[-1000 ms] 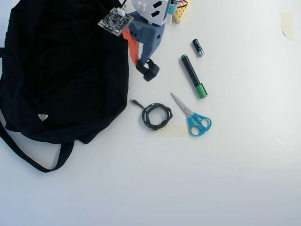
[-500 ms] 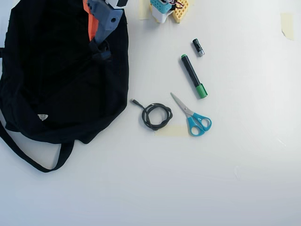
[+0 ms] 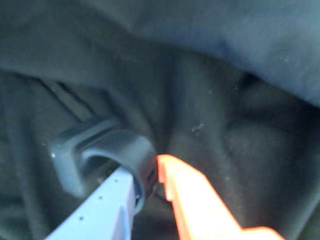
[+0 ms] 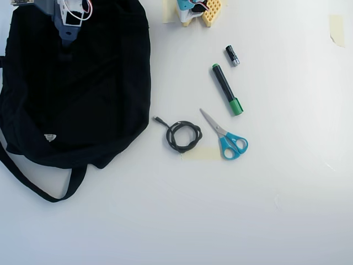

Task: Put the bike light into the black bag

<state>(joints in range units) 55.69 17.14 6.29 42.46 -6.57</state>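
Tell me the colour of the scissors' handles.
Blue, or turquoise, handles on the scissors; seen best in the overhead view.

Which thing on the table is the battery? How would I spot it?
Start at the big black bag on the left of the overhead view, then look right to the green-capped marker. The battery lies just above it: a tiny black-and-silver cylinder, the smallest thing there.

Robot pincer (image 3: 150, 182) seen close in the wrist view: one pale blue-white plastic finger (image 3: 102, 207) dotted with small holes, one bright orange finger (image 3: 200, 200). In the overhead view, a grey and white arm (image 4: 70, 14) carries looped white and red wires.
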